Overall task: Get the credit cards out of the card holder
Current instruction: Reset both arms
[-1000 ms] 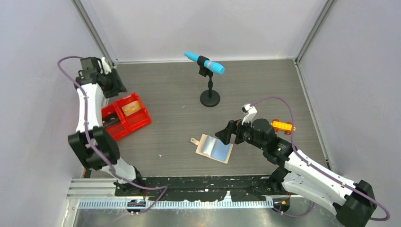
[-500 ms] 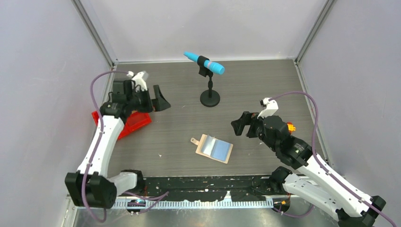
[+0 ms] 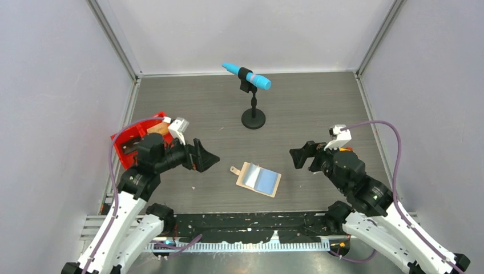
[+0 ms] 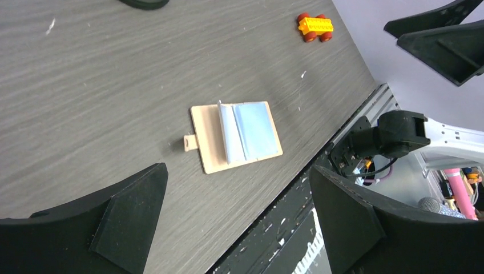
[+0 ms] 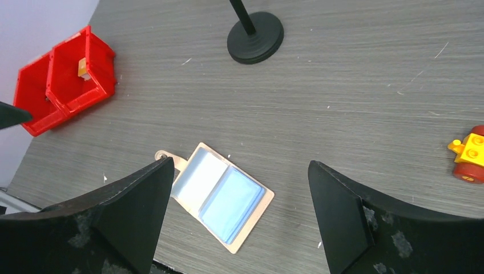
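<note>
surface: grey wood-grain table (image 3: 200, 108), holder (image 3: 259, 179) lying open mid-table | room: pale walls (image 3: 257, 28) on three sides | left gripper (image 3: 206, 158): jaws released, wide | right gripper (image 3: 301, 155): jaws released, wide

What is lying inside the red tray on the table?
One compartment of the red tray holds a tan-orange card, seen from the right wrist. The other compartment's floor is hidden by its walls, and from above the left arm covers much of the tray.
</note>
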Motion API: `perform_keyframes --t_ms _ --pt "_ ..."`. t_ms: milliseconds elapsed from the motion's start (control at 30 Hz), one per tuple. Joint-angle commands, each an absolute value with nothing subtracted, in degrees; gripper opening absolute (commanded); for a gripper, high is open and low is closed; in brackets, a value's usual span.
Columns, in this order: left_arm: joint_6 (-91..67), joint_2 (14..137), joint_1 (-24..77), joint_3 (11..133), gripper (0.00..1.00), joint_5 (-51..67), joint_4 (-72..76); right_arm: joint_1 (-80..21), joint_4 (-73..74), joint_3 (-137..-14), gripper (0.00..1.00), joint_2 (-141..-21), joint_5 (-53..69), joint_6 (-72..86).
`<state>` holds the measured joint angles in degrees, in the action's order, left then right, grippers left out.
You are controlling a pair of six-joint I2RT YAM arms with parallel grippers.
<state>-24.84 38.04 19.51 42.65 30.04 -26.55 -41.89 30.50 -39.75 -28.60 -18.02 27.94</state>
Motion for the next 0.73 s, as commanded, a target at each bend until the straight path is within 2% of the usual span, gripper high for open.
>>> perform_keyframes --t_ms 0,700 --pt "-28.1 33.4 19.7 38.6 0.99 30.4 -20.1 -41.9 29.5 -38.0 0.95 -24.9 -19.9 26.6" --pt "-31.8 32.0 19.7 35.2 0.99 32.0 -14.0 -41.9 29.2 -35.6 0.95 -19.9 -19.8 26.7"
